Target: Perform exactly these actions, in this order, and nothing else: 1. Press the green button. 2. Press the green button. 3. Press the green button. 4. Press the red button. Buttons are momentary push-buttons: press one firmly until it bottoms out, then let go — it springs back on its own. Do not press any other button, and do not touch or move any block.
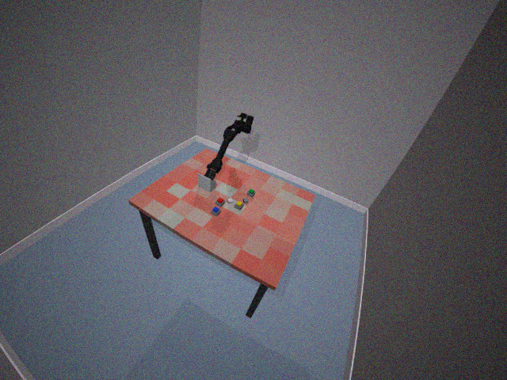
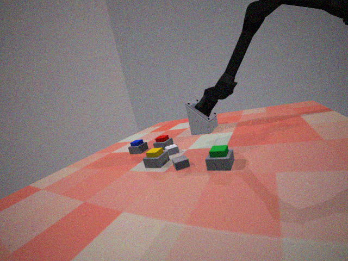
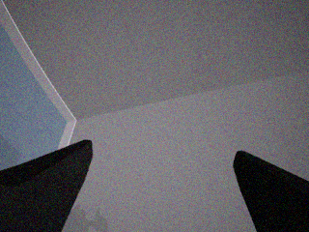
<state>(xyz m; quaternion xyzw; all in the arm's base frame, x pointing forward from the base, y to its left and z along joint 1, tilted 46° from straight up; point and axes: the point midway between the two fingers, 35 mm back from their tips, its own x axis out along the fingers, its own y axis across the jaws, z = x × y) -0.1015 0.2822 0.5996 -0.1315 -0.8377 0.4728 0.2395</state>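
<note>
Four square push-buttons on grey bases are seen on a red-and-cream checkered table [image 2: 174, 196]. Nearest, toward the right, sits the green button [image 2: 218, 150], standing apart from the others. To its left lie a small grey block [image 2: 180, 162] and the yellow button [image 2: 154, 152], with a small white block [image 2: 171, 148] just behind. Farther left are the red button [image 2: 161, 138] and blue button [image 2: 136, 142]. Beyond, the black arm [image 2: 238, 56] rises from its grey mount [image 2: 200, 122]. High above the far edge, the black gripper [image 1: 245, 118] is held wide open, with nothing grasped.
</note>
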